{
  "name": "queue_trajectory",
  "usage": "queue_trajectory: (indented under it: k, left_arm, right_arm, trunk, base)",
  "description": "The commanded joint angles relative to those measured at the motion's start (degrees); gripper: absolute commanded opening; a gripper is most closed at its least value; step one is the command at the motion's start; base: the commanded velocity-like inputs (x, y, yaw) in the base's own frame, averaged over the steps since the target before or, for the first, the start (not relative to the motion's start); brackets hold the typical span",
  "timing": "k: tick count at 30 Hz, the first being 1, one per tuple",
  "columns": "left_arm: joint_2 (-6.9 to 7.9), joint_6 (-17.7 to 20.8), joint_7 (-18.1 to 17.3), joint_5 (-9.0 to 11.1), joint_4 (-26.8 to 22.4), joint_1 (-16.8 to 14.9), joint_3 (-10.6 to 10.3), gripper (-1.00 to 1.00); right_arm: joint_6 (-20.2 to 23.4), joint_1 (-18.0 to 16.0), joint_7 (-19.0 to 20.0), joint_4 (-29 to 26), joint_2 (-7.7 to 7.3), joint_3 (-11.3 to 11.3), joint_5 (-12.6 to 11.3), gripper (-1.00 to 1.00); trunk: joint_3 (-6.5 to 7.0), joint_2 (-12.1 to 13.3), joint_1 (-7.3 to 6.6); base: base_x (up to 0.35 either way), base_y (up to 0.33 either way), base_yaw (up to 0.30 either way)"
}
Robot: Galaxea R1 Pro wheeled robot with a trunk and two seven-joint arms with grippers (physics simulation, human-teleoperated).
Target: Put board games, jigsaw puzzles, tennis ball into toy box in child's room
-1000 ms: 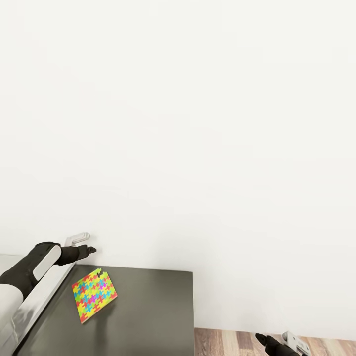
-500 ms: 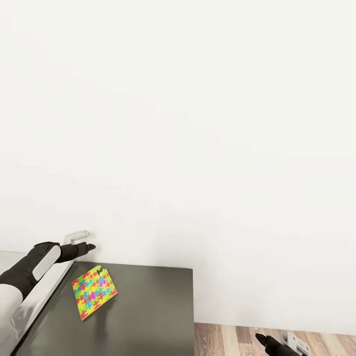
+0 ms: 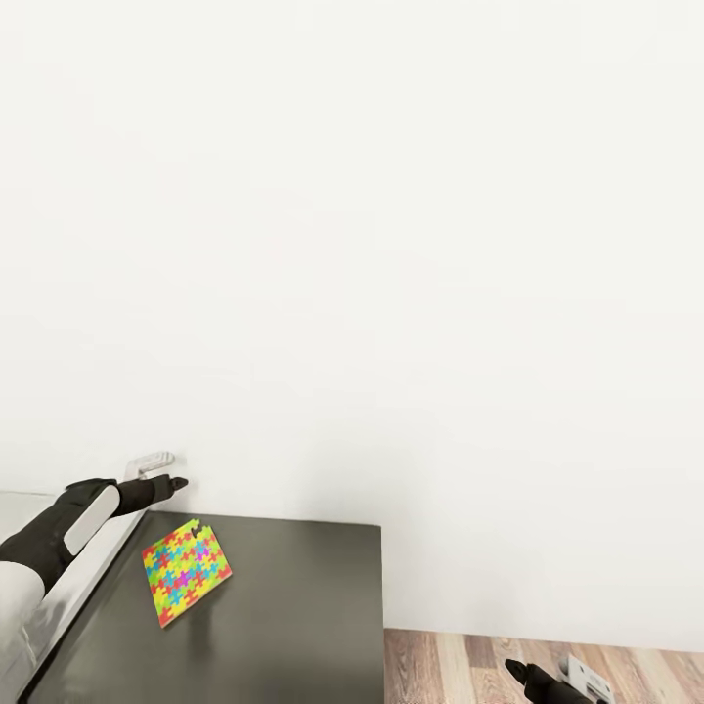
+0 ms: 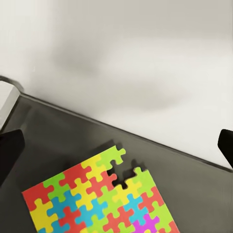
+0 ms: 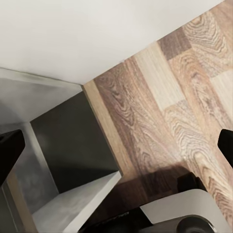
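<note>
One jigsaw puzzle lies on the dark table, outside any toy box, so this toy remains to be stowed. Left gripper hovers above it, fingers wide; right gripper likewise spread.

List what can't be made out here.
- Puzzle: its near part is cut off by the left wrist view's edge.
- Right end effector: mostly cut off by the head view's bottom edge.
- Table: its near part is cut off by the head view's bottom edge.
</note>
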Motion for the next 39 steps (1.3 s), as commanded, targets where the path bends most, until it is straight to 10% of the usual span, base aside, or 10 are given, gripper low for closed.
queue_trajectory:
  k: [1,27,39]
  left_arm:
    - [0.06,-0.06,-0.02,0.09,0.03,-0.07,-0.24,1.00]
    - [0.12,-3.12,-0.60,0.12,0.27,-0.07,-0.32,1.00]
    - [4.62,-2.52,-17.74,0.44,1.10,-0.07,-0.20,1.00]
  right_arm:
    - [0.42,-0.04,0.15,-0.08,0.03,-0.26,-0.29,1.00]
    - [0.34,-0.04,0.09,-0.09,0.11,-0.26,-0.29,1.00]
    - [0.34,-0.04,0.09,-0.08,0.11,-0.26,-0.29,1.00]
  trunk:
    - [-0.22,-0.13,0.03]
    - [-2.68,-0.13,0.03]
    - [-3.82,-0.13,0.03]
  base:
    - [0.000,0.000,0.000]
    - [0.000,0.000,0.000]
    - [0.000,0.000,0.000]
